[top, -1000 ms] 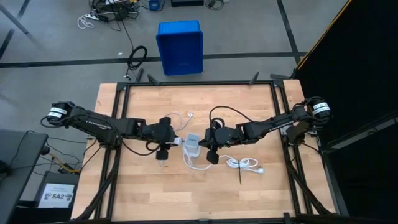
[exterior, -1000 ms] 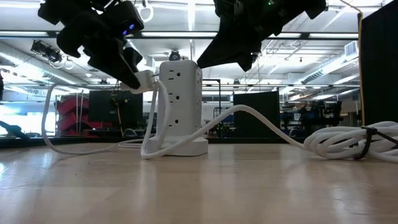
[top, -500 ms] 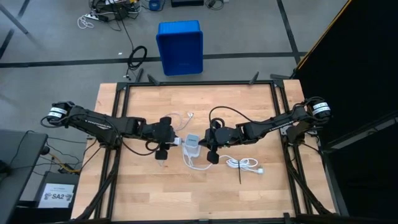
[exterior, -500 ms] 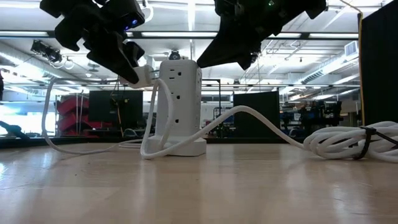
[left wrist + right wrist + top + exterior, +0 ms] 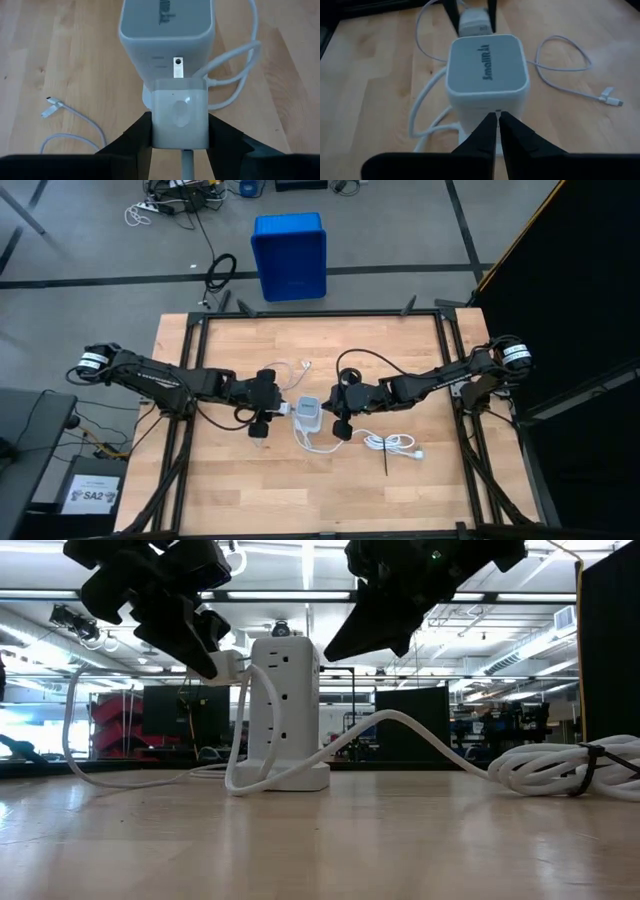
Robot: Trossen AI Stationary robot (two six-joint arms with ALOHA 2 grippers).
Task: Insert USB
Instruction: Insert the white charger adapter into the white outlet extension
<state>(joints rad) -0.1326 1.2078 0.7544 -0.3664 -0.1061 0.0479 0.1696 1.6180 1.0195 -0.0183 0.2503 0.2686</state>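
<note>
White tower power strip (image 5: 310, 412) upright near centre of light wooden table (image 5: 230, 490). Left gripper (image 5: 281, 407) just left of tower, small white rectangular charger block (image 5: 179, 120) between its fingers, against tower's side. Right gripper (image 5: 334, 415) just right of tower. Thin whitish-grey USB cable (image 5: 290, 367) on table behind left gripper. Thick white cord bundle with black tie (image 5: 391, 445) right of tower. Blue plastic bin (image 5: 289, 256) on floor beyond table.
</note>
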